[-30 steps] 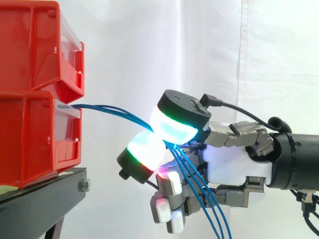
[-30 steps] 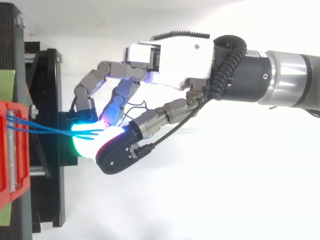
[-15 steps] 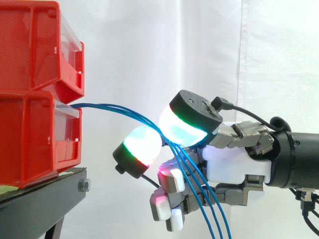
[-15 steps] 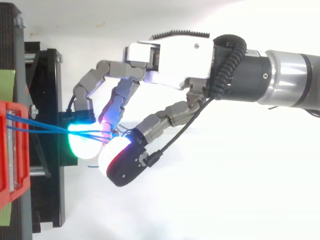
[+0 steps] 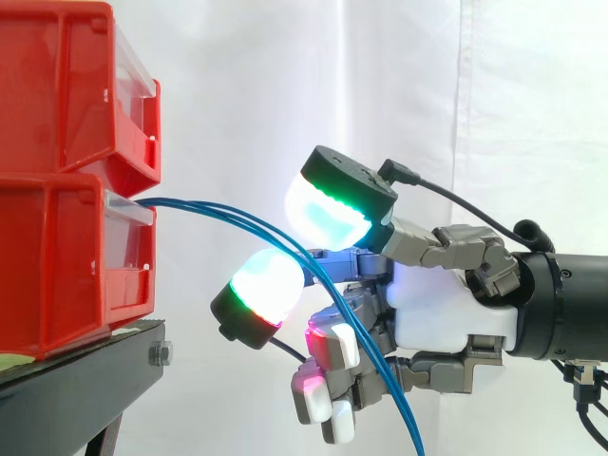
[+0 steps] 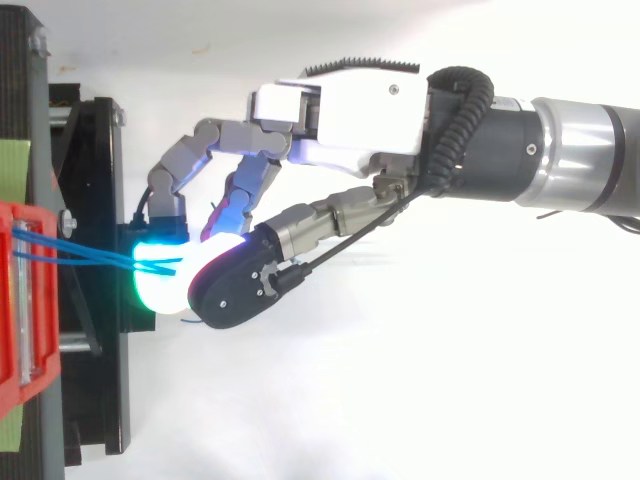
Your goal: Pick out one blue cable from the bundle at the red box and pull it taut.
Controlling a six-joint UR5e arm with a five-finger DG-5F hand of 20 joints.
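The blue cables are coming out of the lower red bin at the left of the frame. They are arching down to the right and crossing the hand at centre right, then heading for the bottom edge. Whether the hand is gripping any strand I cannot tell.

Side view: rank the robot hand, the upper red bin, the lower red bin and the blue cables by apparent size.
1. robot hand
2. upper red bin and lower red bin: alike, both cut by the view's edge
3. blue cables, thin strands
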